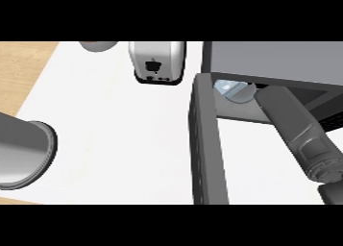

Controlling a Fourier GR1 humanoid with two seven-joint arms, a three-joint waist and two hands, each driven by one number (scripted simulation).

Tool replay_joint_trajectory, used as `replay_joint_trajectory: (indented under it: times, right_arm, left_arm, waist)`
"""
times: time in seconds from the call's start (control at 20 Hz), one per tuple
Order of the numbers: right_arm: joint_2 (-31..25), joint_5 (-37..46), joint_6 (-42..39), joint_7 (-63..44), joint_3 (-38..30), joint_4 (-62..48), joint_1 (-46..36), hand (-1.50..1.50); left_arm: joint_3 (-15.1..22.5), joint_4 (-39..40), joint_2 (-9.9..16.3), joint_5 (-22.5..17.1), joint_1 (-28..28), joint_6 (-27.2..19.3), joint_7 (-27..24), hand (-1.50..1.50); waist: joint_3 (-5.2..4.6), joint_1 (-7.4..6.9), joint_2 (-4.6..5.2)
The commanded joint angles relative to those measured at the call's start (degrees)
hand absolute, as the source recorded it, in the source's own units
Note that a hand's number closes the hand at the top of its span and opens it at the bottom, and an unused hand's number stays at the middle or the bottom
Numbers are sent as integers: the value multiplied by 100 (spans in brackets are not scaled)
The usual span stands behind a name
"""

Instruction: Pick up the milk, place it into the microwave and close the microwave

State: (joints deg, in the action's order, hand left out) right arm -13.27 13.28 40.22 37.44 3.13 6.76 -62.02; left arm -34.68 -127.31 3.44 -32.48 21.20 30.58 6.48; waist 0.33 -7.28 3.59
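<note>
Reaching into the microwave (pixel 273 57), the right forearm (pixel 301 134) hides its hand, so the fingers' state cannot be told. The milk can be made out inside, by a pale round shape (pixel 230 90) beside the arm. The open door (pixel 206 144) could be struck as the arm is drawn out.

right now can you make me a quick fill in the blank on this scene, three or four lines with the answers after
1. The microwave door stands ____.
2. The robot's ____ forearm reaches into the microwave.
3. The toaster sits to the ____ of the microwave in the head view.
4. The white counter borders a ____ surface at the view's left.

Missing words: open; right; left; wooden
</note>
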Motion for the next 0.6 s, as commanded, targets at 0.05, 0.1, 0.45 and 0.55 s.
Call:
replay_joint_trajectory:
  times: [0.05,0.1,0.45,0.55]
  right_arm:
    - [-360,125,798,-475,17,-397,-126,-150]
    - [-505,223,1218,-1071,89,-650,76,-150]
    - [-226,309,541,-493,197,-344,-183,-150]
    - [-165,323,487,-276,210,-282,-96,-150]
  left_arm:
    - [-51,136,124,24,-132,33,-42,-150]
    - [-42,83,115,114,-107,30,-33,-150]
    - [110,128,18,460,-227,5,-69,-150]
    - [114,254,152,518,-286,88,-55,-150]
  waist:
    - [-20,-117,54]
    - [-43,-74,81]
    - [-3,-113,26]
    - [0,-95,44]
